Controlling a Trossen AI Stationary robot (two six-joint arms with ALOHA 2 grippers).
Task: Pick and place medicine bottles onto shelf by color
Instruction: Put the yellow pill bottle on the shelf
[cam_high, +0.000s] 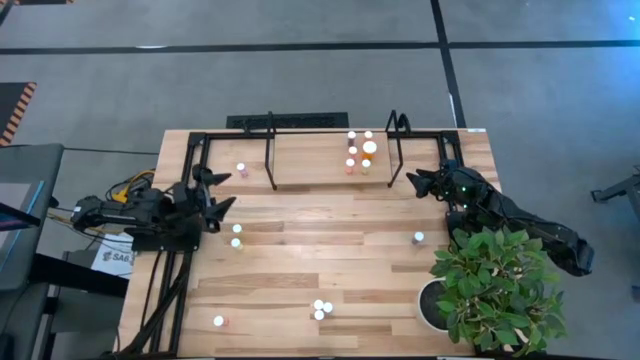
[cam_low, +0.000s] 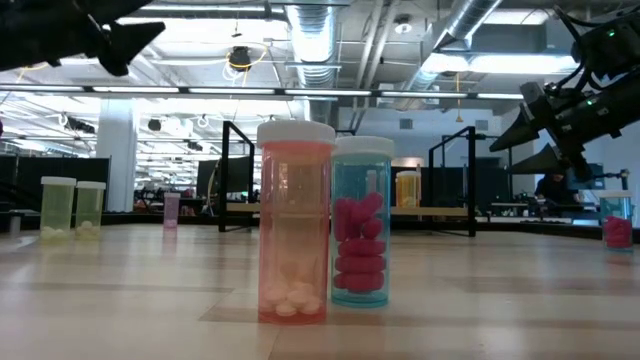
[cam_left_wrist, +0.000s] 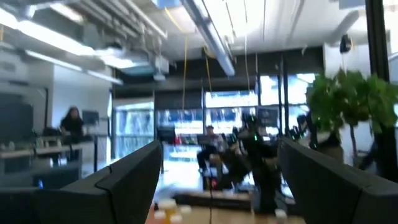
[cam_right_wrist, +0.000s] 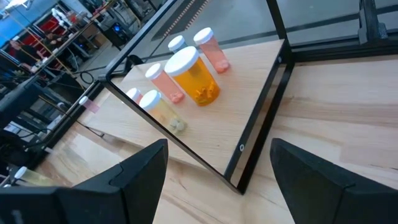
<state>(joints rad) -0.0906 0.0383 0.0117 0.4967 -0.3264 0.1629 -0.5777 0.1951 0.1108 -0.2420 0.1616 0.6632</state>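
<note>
The shelf (cam_high: 300, 175) stands along the table's far edge. On its board a cluster of several medicine bottles (cam_high: 360, 150) stands upright, with a large-capped orange one (cam_right_wrist: 194, 76) and pink ones (cam_right_wrist: 211, 48). A lone pink bottle (cam_high: 241, 170) stands on the table, left of the shelf. More bottles stand on the table: two (cam_high: 237, 236) at the left, one (cam_high: 418, 238) at the right, three (cam_high: 321, 309) near the front and one (cam_high: 218, 321) at the front left. My left gripper (cam_high: 222, 190) is open and empty by the shelf's left end. My right gripper (cam_high: 418, 183) is open and empty by the shelf's right hoop, above the table.
A green plant in a round white pot (cam_high: 432, 305) stands at the table's near right corner, under my right arm. The shelf's two upright black hoops (cam_high: 270, 150) (cam_high: 397, 150) stand on either side of its board. In the low view a pink bottle (cam_low: 295, 220) and a blue one (cam_low: 362, 220) stand closest.
</note>
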